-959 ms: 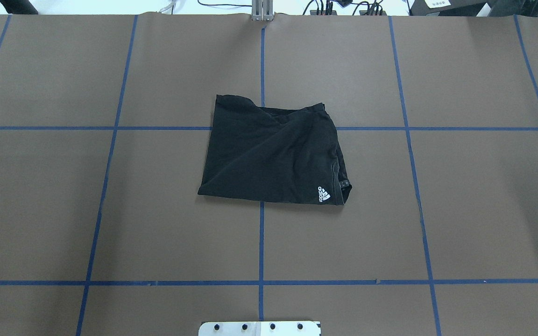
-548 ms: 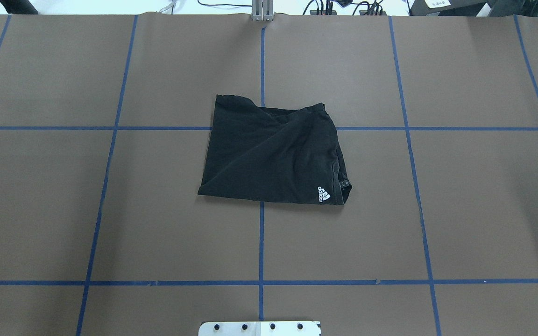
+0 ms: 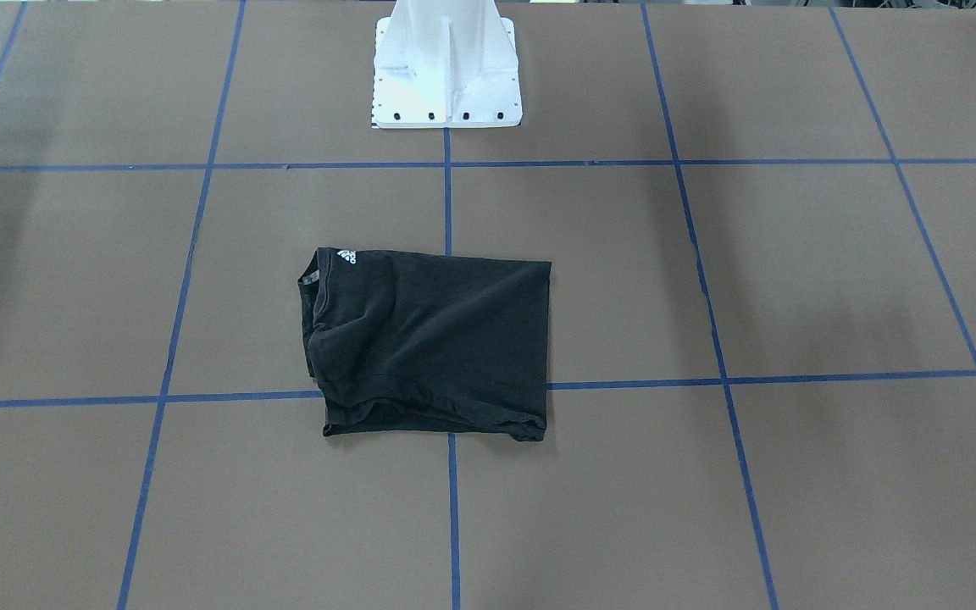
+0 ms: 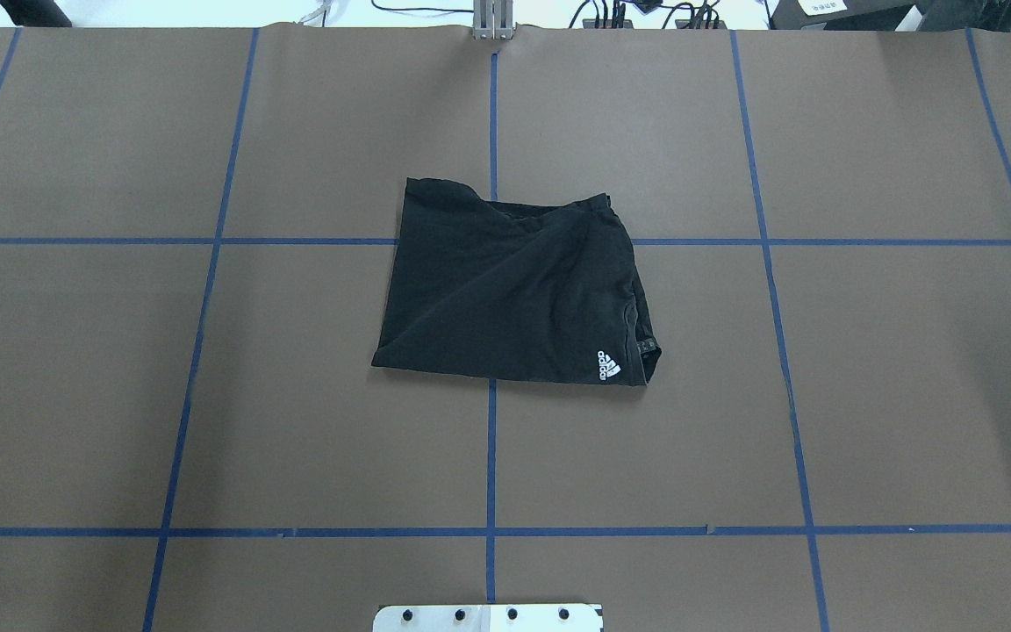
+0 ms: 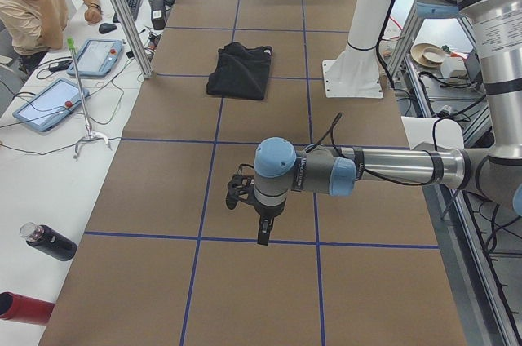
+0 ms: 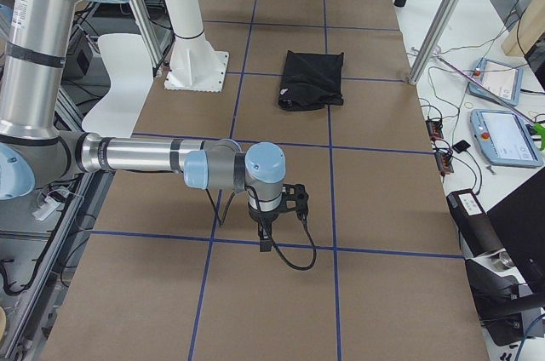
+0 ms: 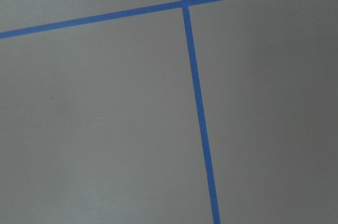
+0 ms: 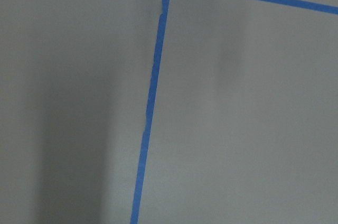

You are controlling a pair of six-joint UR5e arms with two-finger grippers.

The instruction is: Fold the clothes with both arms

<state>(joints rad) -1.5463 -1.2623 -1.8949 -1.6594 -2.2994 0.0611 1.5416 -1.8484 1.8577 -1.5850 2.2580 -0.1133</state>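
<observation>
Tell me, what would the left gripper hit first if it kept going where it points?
The left gripper points down: likely the table cover beside a blue tape line, well away from the T-shirt.

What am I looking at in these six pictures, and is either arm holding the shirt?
It is a robot: a left arm and a right arm beside a white pedestal, at a table covered in brown paper with blue tape lines. Two pictures look down on the table, one from behind the robot, one facing it. Two look along it from either end. Two come from cameras on the wrists; they show only bare paper and tape. A folded black T-shirt with a small white logo lies flat at the middle. Nothing holds it: the left gripper and the right gripper hang over bare table, far from the shirt. Whether they are open cannot be told from here.
</observation>
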